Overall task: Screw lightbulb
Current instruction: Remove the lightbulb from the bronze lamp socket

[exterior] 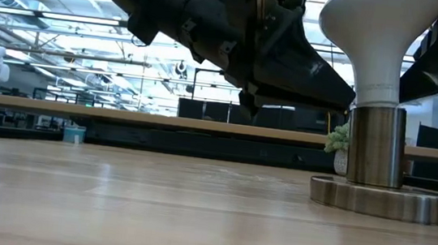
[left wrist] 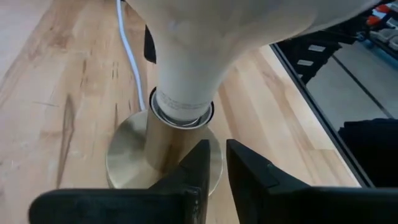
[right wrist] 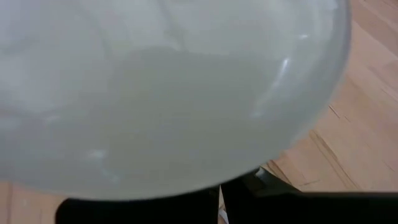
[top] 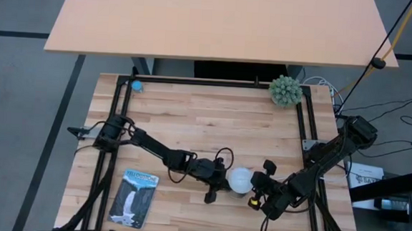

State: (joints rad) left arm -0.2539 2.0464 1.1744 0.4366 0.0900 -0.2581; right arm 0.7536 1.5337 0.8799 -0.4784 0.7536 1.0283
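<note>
The white lightbulb [top: 240, 178] stands upright, its pale neck [left wrist: 183, 93] in the metal socket of a round brass base [exterior: 382, 197] that rests flat on the wooden table. My left gripper [left wrist: 216, 149] is slightly open, level at the bulb's left, with its tips by the socket column [left wrist: 165, 143]. My right gripper [top: 258, 183] is at the bulb's right. Its fingers [right wrist: 186, 208] lie close together, and the frosted globe [right wrist: 168, 87] hides their tips. My left gripper's slightly open fingertips [left wrist: 202, 152] stand right at the socket column, coming level from the table's left; I cannot tell whether they touch it. My right gripper lies right by the globe, coming from the table's right; the globe hides its tips, so I cannot tell whether they touch.
A white cord [left wrist: 127, 56] runs from the base across the table. A printed package [top: 134, 197] lies near the front left. A green spiky ball [top: 285, 90] sits at the far right corner and a small blue thing [top: 137, 85] at the far left. Black rails edge the table.
</note>
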